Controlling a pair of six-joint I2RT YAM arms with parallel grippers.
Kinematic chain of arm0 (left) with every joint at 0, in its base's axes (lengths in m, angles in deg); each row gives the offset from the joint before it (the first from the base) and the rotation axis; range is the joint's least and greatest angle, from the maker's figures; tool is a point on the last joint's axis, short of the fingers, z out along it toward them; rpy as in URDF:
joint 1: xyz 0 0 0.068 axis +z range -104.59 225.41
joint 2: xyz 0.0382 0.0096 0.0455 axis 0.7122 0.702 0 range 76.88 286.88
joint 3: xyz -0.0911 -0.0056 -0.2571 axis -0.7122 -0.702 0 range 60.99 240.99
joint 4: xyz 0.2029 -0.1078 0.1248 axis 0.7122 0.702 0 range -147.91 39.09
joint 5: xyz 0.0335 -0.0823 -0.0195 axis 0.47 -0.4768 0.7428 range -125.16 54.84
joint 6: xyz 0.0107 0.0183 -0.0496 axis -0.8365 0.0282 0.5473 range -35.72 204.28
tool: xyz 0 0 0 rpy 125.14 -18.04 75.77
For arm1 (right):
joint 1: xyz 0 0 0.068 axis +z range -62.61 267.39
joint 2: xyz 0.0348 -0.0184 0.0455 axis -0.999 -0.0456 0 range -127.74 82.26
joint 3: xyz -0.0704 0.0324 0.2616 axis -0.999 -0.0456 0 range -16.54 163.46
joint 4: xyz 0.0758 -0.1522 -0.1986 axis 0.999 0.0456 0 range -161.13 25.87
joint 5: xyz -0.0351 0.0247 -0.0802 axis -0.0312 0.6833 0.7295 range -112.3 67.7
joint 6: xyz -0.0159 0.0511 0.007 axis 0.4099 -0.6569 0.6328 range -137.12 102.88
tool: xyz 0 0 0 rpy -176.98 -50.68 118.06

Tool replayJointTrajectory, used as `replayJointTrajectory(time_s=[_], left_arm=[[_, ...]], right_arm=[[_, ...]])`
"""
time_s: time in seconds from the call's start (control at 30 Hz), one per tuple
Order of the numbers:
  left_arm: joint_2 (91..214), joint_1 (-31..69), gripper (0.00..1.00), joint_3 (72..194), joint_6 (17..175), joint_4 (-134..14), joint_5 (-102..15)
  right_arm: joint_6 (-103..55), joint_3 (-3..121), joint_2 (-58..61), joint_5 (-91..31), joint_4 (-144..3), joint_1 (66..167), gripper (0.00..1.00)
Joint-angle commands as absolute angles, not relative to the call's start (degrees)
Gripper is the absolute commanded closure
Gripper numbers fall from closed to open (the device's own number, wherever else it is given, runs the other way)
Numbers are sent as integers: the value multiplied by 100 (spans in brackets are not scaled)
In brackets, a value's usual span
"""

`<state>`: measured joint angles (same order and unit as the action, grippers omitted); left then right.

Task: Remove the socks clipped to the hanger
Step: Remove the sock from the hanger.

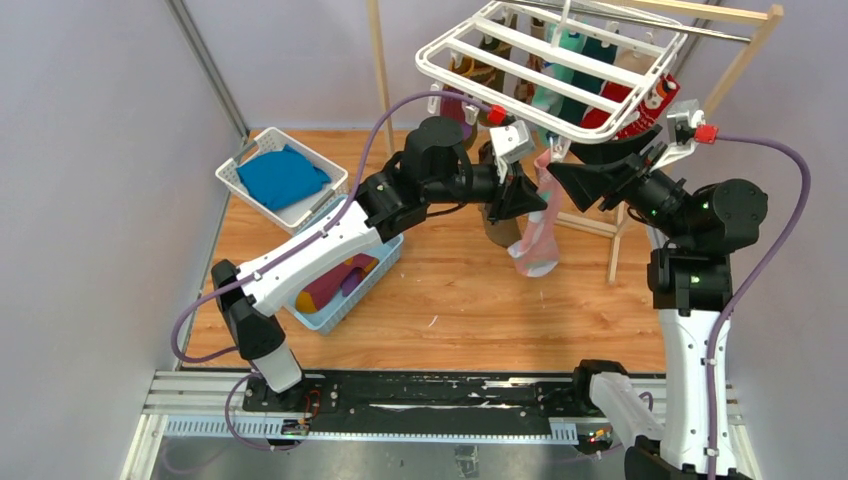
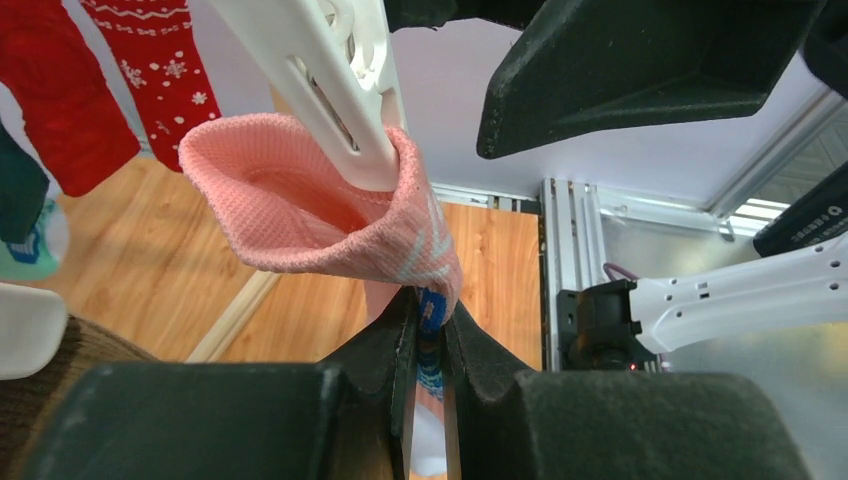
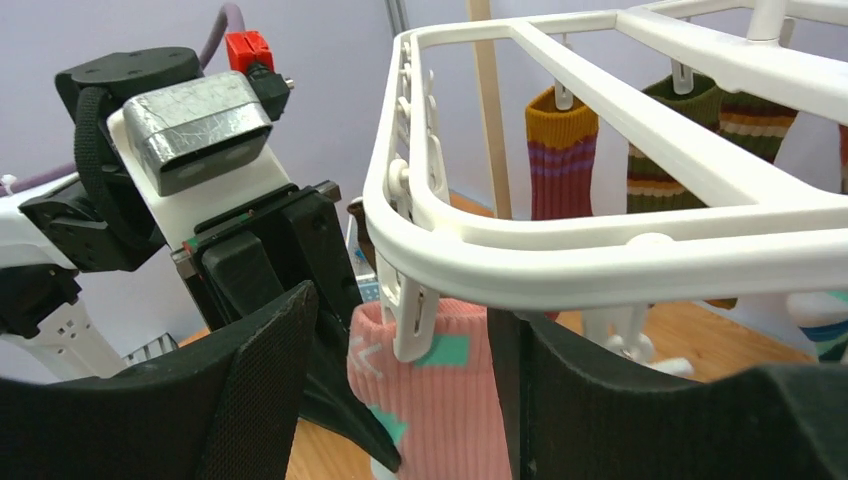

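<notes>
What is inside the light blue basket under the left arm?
Dark red and purple socks show in the light blue basket. The left arm covers most of the basket, so anything else inside cannot be seen.

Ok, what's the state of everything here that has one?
pink sock: cuff clipped to the hanger, lower part pinched by the left jaws.
clip: closed on the cuff.
left jaws: shut on the pink sock.
right jaws: open, around the clip.
hanger: hanging, other socks clipped on.
blue basket: holds socks.
white basket: holds a blue cloth.
</notes>
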<state>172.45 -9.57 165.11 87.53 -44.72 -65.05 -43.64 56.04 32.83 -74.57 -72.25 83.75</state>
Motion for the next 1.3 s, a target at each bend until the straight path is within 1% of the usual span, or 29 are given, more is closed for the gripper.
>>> replayJointTrajectory(time_s=[0.0, 0.27, 0.5, 0.6, 0.67, 0.8, 0.87, 0.97, 1.07, 1.17, 1.27], left_arm=[[17321, -1025, 83, 16623, 8850, -4400, -6633], [17515, -1132, 83, 16855, 8829, -4288, -6568], [17690, -1208, 84, 17145, 8798, -4126, -6508], [17681, -1225, 84, 17154, 8771, -4077, -6361], [17688, -1244, 80, 17171, 8801, -4056, -6236], [17768, -1352, 79, 17296, 8933, -3954, -5929], [17854, -1424, 78, 17467, 8981, -3819, -5662], [17989, -1500, 68, 17746, 9037, -3663, -5426], [18028, -1510, 53, 17842, 9037, -3538, -5195], [17918, -1506, 37, 17690, 8896, -3530, -5088], [17690, -1498, 24, 17446, 8630, -3518, -5041]], right_arm=[[-5106, 5128, 3362, -7560, -8835, 8360, 38], [-5245, 4922, 3384, -7377, -9124, 8352, 49], [-5391, 4841, 3408, -7462, -9322, 8352, 53], [-5067, 4890, 3449, -7307, -8766, 8348, 53], [-4705, 5034, 3474, -7072, -8184, 8337, 54], [-4236, 5363, 3489, -6719, -7448, 8319, 55], [-4093, 5514, 3493, -6565, -7176, 8302, 52], [-3921, 5657, 3522, -6476, -6838, 8282, 49], [-3839, 5716, 3539, -6485, -6695, 8264, 48], [-3600, 5848, 3554, -6404, -6279, 8260, 48], [-3341, 5920, 3622, -6313, -5915, 8262, 48]])
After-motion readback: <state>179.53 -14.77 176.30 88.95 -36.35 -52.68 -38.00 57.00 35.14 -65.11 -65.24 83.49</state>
